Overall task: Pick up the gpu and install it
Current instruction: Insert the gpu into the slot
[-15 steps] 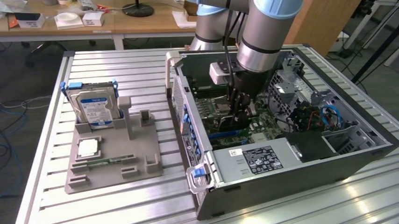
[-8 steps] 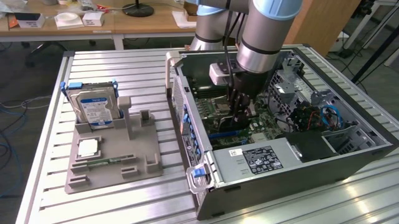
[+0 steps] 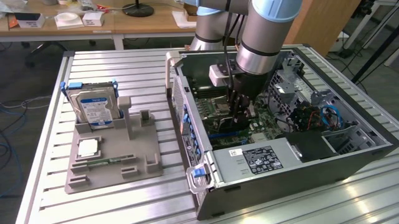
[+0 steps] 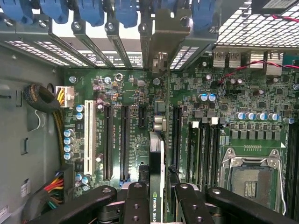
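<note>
The gripper (image 4: 161,198) is clamping the gpu (image 4: 157,158) edge-on, its bracket aimed at twelve o'clock toward the rear slot openings, but the card edge is not yet in a motherboard (image 4: 224,93) slot. One computer case (image 3: 349,161) is lying open on the surface (image 3: 112,205). At nine o'clock from it, one gray holder (image 3: 112,163) is keeping one hard drive (image 3: 93,107) upright.

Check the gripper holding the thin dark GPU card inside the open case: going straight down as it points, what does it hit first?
Most likely the green motherboard: the gripper holds the thin dark GPU card edge-on over the long black expansion slots. The card would meet the board before the fingers; which slot is unclear.
</note>
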`<control>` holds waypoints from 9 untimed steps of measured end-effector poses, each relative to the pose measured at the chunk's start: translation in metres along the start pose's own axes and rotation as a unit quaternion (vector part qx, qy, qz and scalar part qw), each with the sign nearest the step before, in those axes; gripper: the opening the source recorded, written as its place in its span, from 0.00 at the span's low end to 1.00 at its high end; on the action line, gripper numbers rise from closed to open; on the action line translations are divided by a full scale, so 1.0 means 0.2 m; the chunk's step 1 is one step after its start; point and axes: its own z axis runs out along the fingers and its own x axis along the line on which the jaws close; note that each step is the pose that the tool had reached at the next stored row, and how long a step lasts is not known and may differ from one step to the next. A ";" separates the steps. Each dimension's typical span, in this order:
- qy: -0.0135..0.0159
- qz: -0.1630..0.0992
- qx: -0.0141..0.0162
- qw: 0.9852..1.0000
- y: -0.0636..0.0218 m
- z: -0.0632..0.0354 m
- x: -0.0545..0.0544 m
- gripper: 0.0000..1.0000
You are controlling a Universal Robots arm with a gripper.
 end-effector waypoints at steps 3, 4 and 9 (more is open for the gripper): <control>0.000 0.000 0.000 1.000 0.000 0.001 0.00 0.26; 0.000 0.000 0.000 1.000 0.000 0.002 0.00 0.26; 0.000 0.000 0.000 1.000 0.000 0.002 0.01 0.26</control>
